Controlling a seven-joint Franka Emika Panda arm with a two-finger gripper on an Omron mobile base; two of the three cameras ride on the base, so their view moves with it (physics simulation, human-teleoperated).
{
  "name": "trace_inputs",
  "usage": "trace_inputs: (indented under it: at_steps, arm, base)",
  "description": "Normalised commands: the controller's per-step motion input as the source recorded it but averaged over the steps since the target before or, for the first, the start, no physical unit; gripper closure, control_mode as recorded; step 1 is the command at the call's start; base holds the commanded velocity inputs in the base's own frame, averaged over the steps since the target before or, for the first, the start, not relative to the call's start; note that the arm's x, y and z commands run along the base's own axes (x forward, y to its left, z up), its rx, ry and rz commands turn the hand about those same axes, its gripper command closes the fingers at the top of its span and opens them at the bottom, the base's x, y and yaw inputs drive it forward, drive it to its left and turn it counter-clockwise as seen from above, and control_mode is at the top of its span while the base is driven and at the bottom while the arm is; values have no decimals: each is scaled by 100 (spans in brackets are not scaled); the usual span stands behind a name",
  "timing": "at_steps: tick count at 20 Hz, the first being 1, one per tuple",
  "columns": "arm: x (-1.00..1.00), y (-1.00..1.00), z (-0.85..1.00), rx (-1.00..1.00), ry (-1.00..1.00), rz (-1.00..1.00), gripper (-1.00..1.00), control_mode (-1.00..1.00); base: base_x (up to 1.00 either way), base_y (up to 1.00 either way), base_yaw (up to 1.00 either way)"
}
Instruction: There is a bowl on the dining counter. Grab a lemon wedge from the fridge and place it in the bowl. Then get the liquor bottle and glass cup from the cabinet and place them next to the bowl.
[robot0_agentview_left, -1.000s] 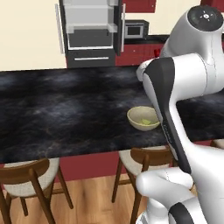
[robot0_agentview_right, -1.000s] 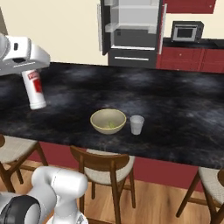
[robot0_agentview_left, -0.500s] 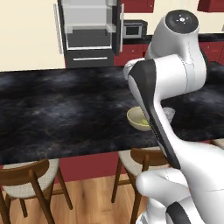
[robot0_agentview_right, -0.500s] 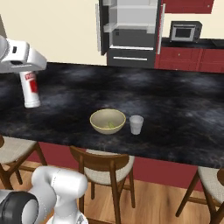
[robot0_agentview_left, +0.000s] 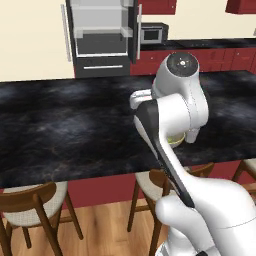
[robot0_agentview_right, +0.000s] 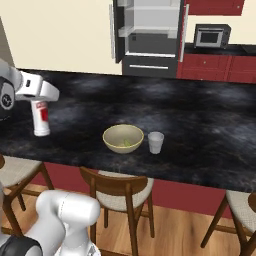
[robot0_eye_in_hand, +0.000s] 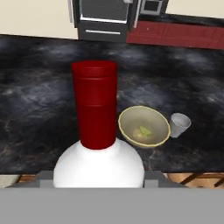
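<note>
Liquor bottle (robot0_agentview_right: 41, 117): one unit, whitish body with red top, held upright at the end of the arm; the fingers are clamped on its upper part. In the hand view the bottle's (robot0_eye_in_hand: 97, 131) red cap and white shoulder stand directly in front of the camera, between the fingers, whose tips are hidden behind the bottle.

Ordered by size, with the bowl as reference:

- Fridge (robot0_agentview_right: 150, 37): one, doors open, well behind the bowl.
- Bench (robot0_agentview_right: 210, 130): one, black marbled top; it carries the bowl.
- Bowl (robot0_agentview_right: 123, 138): one, tan, near the front edge of the bench.
- Bottle: left of the bowl in the right base view, well apart from it; whether its base touches the bench cannot be told.
- Glass cup (robot0_agentview_right: 155, 142): one, upright, just beside the bowl on its right.
- Lemon wedge (robot0_eye_in_hand: 145, 131): one, lying inside the bowl.
</note>
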Motion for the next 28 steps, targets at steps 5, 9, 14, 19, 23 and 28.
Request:
trace_inputs:
  at_steps: [5, 9, 14, 19, 23, 28]
  arm:
    - [57, 0, -63, 0, -15, -3, 100, -100]
    - [73, 0, -43, 0, -2, -8, 100, -100]
    - [63, 0, -22, 0, 0, -9, 100, -100]
    - [24, -2, -17, 0, 0, -6, 100, -100]
    - [36, -10, -33, 0, 0, -5, 100, -100]
    - [48, -15, -38, 0, 0, -3, 100, -100]
  base:
    - [0, 0, 0]
    - [0, 0, 0]
    - [0, 0, 0]
    - [0, 0, 0]
    - [0, 0, 0]
    - [0, 0, 0]
